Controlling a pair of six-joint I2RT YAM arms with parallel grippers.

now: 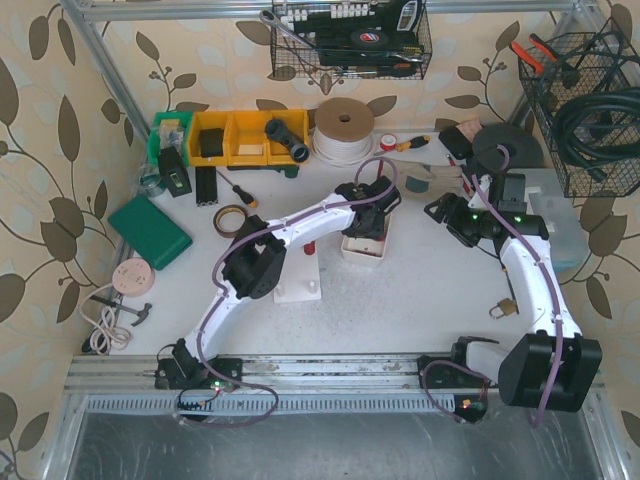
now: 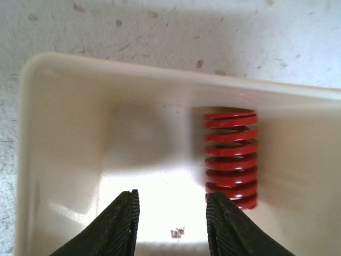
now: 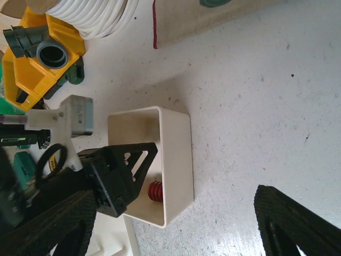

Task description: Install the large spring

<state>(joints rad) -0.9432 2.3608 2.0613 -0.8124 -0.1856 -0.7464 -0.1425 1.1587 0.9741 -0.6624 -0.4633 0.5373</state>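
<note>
While our left gripper (image 2: pixel 171 196) hangs parted in the tray (image 2: pixel 106 69), the spring (image 2: pixel 230 157) at its one o'clock, our right gripper (image 3: pixel 176 224) gapes.

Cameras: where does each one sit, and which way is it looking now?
Top external: above and behind the bases, looking down on the table; left arm and right arm show whole.
Left wrist: looking down into the tray at the red spring; its own fingers at the bottom edge.
Right wrist: looking down and across at the tray from the side; its own fingers frame the left gripper.
Shared: both wrist views show tray and spring.
</note>
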